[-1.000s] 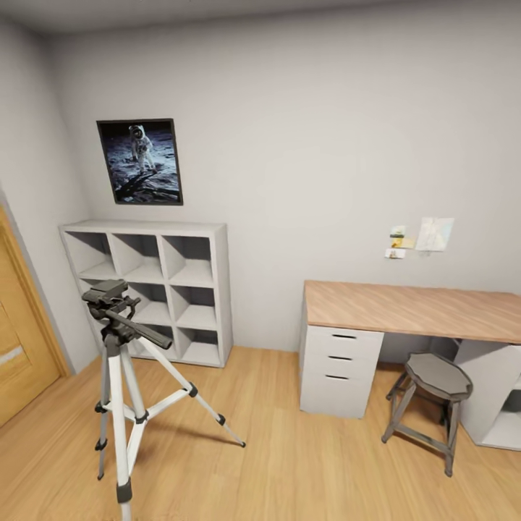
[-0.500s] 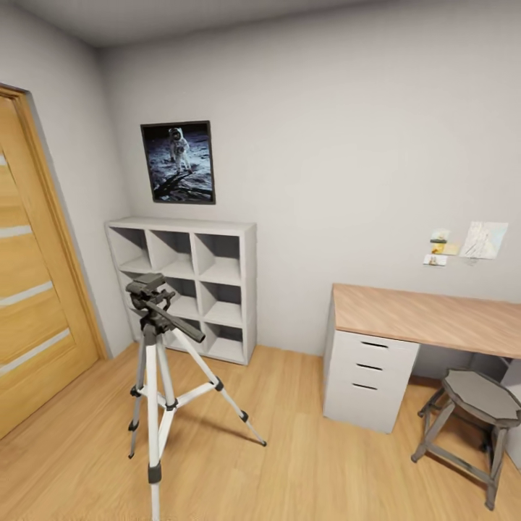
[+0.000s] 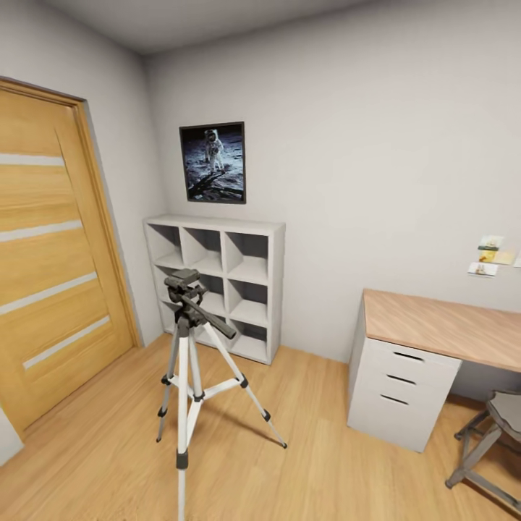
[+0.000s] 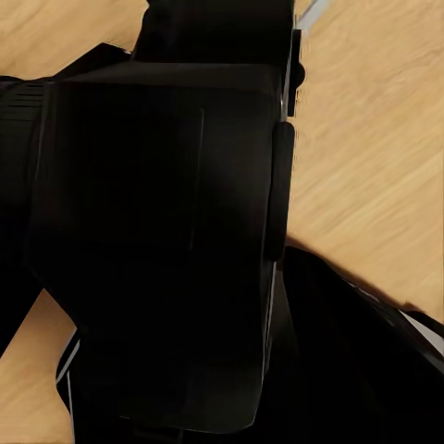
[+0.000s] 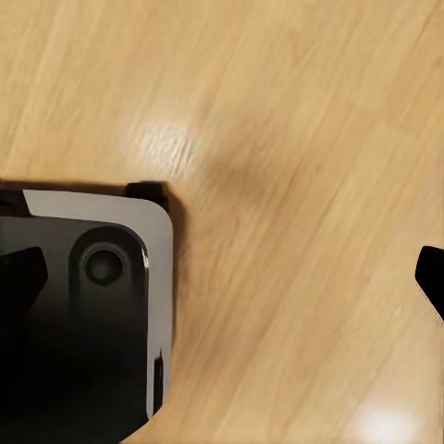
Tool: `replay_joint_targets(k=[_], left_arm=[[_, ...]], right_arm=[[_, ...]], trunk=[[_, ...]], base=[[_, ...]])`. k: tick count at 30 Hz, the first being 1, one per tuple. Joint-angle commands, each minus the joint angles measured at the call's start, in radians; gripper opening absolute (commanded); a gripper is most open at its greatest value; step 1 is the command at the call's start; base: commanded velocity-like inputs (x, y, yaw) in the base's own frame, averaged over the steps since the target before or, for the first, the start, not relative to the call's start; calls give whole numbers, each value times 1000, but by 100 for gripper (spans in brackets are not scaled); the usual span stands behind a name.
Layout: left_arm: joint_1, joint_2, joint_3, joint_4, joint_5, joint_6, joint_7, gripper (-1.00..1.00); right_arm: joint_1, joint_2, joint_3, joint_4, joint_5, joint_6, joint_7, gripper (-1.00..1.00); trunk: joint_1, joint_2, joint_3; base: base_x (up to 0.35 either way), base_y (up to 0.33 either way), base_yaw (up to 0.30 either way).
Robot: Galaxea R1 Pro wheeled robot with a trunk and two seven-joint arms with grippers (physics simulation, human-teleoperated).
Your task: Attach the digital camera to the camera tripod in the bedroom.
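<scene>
Looks across the bedroom at the camera tripod [image 3: 182, 362], standing upright on the wood floor [image 3: 325, 463] with its three legs spread. Sits just in front of the white cube shelf [image 3: 217, 221], between the wooden door [image 3: 51, 253] and the table [image 3: 441, 325], below the astronaut poster [image 3: 213, 163]. Carries nothing on its black head; points its pan handle down and toward the table.

As for the digital camera: cannot be confirmed. Crowding the left wrist view, a black boxy block [image 4: 157, 240] against bare floor, possibly the camera held close to the lens, but too dark to say. Cannot tell how the left jaws stand. The right jaws stand wide open: one dark tip [image 5: 432, 277] at each side edge of the frame, over floor and a grey-and-black rounded body [image 5: 83, 314] that is probably part of the robot's base.

Risks from here, as a judgement:
- Rolling in too close or off-line could clip a splayed leg and tip the tripod.
- Swinging an arm in low could catch the pan handle and turn the head away.
- Coming down off-centre on the small head plate could leave the camera unseated.

Head view gives only part of the room, including a grey stool [image 3: 499, 427] by the table, but no arms. Wrist views give the floor directly beneath and the dark hardware, but no tripod.
</scene>
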Motion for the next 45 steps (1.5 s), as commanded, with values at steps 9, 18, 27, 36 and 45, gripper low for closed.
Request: replay_joint_targets(k=[9,18,27,36,45], left_arm=[[0,0,-8,0,6,1,3,-100],[0,0,-7,1,8,2,11,-100],[0,-1,-8,1,8,2,60,-100],[0,-2,-8,1,8,3,65,-100],[0,-2,-7,1,8,2,66,-100]], right_arm=[[-1,0,-2,3,7,-5,3,100],[-1,0,0,3,10,-5,3,100],[-1,0,1,3,11,-4,5,100],[-1,1,2,3,14,-3,4,100],[0,7,2,3,69,-2,3,100]], trunk=[[0,-1,0],[0,-1,0],[0,-1,0],[0,-1,0],[0,-1,0]], base=[[0,0,268],[0,0,270],[0,0,271],[0,0,272],[0,0,272]])
